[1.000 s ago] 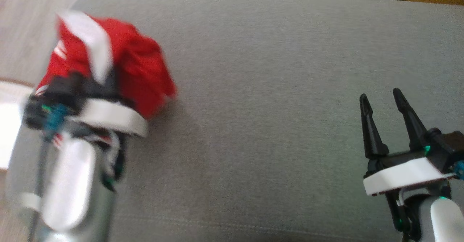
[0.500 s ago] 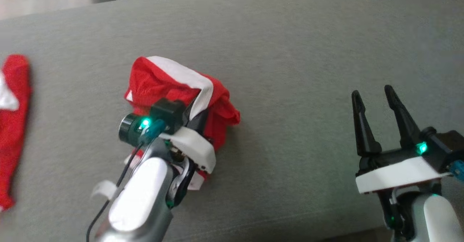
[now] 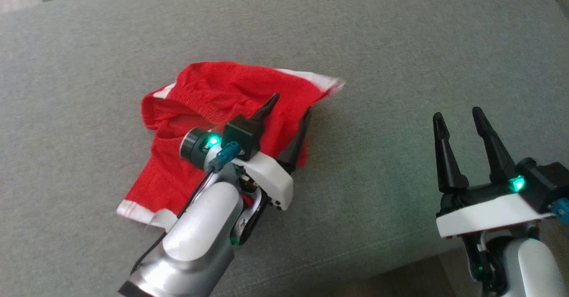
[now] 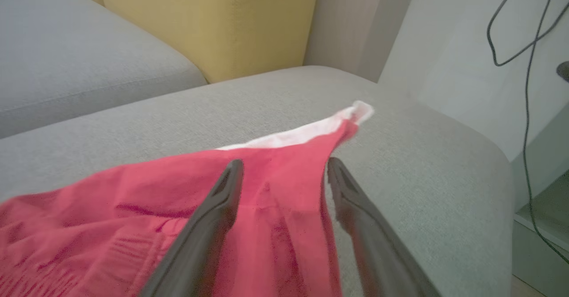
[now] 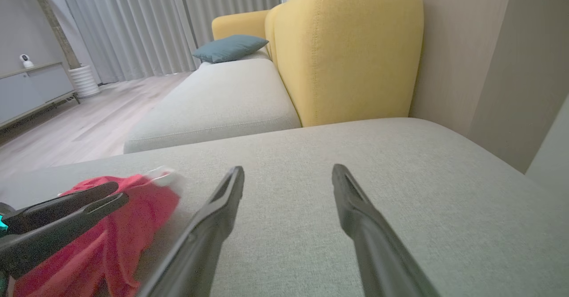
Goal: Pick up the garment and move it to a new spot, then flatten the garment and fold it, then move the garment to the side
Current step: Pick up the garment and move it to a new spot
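Left gripper first: its fingers stand apart and hold nothing, poised just above the red garment, so that's a release. In the left wrist view the cloth lies right under and between the two fingers, with its white-trimmed corner pointing away past the tips. The garment sits on the grey sofa cushion, left of centre in the head view. Its long axis slants from a white hem at lower left up to that white corner at upper right. My left arm is right over it; the right gripper hangs well apart to the right, also spread and empty. About two seconds ago the left fingers were shut in a bunched-up heap; now the heap has dropped and spread out flatter. The head camera has swung too.
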Available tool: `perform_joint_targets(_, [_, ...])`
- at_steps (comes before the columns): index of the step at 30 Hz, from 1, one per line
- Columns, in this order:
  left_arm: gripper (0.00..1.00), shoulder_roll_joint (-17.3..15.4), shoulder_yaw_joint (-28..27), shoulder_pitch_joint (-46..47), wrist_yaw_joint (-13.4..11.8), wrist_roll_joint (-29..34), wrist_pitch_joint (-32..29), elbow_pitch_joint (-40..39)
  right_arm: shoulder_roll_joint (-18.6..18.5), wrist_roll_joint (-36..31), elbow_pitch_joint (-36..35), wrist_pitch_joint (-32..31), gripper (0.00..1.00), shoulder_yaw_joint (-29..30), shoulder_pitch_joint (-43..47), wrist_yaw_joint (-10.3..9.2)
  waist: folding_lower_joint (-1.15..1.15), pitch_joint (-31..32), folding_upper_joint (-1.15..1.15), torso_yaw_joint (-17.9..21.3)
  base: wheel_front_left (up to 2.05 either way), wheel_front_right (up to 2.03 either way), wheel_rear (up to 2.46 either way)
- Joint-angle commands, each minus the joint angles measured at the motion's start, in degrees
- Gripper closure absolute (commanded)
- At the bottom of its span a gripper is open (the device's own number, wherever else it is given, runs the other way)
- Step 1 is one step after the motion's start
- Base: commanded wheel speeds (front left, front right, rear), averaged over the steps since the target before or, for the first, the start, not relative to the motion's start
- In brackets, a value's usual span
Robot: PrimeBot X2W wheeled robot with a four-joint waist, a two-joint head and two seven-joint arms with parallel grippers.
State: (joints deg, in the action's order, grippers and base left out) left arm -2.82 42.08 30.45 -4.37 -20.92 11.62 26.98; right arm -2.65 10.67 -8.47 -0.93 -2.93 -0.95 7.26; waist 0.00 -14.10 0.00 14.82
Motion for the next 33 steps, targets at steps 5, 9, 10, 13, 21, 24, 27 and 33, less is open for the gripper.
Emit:
perform_joint_targets(5, [0.00, -0.4, -0.8, 2.4, -1.7, 1.3, 2.5, -4.5, -0.2, -0.3, -1.4, 0.6, 0.00, -0.9, -1.8, 0.23, 0.00, 2.7, 0.00, -3.8, 0.00, 0.00, 0.00])
perform_joint_targets(9, [0.00, -2.7, -3.0, 1.0, -3.8, 2.2, 3.1, -7.9, -0.2, -0.8, -1.2, 0.3, 0.00, -0.4, -1.1, 0.23, 0.00, 4.4, 0.00, -6.8, 0.00, 0.00, 0.00])
perform_joint_targets(10, [0.00, -3.4, -3.8, 0.4, -4.3, 2.2, 3.2, -8.5, -0.2, -1.0, -1.2, 0.2, 0.00, -0.4, -1.0, 0.23, 0.00, 4.8, 0.00, -7.5, 0.00, 0.00, 0.00])
perform_joint_targets(13, [0.00, -6.0, -6.7, -1.5, -6.3, 2.1, 3.3, -9.8, -0.2, -1.3, -1.3, -0.1, 0.00, -0.1, -0.6, 0.23, 0.00, 5.7, 0.00, -9.3, 0.00, 0.00, 0.00])
perform_joint_targets(21, [0.00, -10.9, -14.7, -8.0, -10.2, 2.0, 3.4, -14.1, -0.2, -2.0, -1.3, -0.9, 0.00, 0.8, 0.5, 0.23, 0.00, 7.6, 0.00, -12.8, 0.00, 0.00, 0.00])
perform_joint_targets(24, [0.00, -12.5, -18.0, -11.3, -11.0, 1.9, 3.4, -15.9, -0.2, -2.6, -1.1, -1.3, 0.00, 1.0, 0.9, 0.23, 0.00, 8.4, 0.00, -13.7, 0.00, 0.00, 0.00])
perform_joint_targets(27, [0.00, -13.5, -20.9, -14.3, -10.8, 1.4, 3.4, -17.7, -0.2, -2.9, -0.9, -1.6, 0.00, 1.1, 1.6, 0.23, 0.00, 9.2, 0.00, -14.5, 0.00, 0.00, 0.00])
perform_joint_targets(33, [0.00, -15.4, -24.8, -19.1, -8.7, 0.9, 3.4, -20.1, -0.2, -3.1, -0.7, -2.2, 0.00, 1.4, 3.1, 0.23, 0.00, 10.6, 0.00, -15.4, 0.00, 0.00, 0.00])
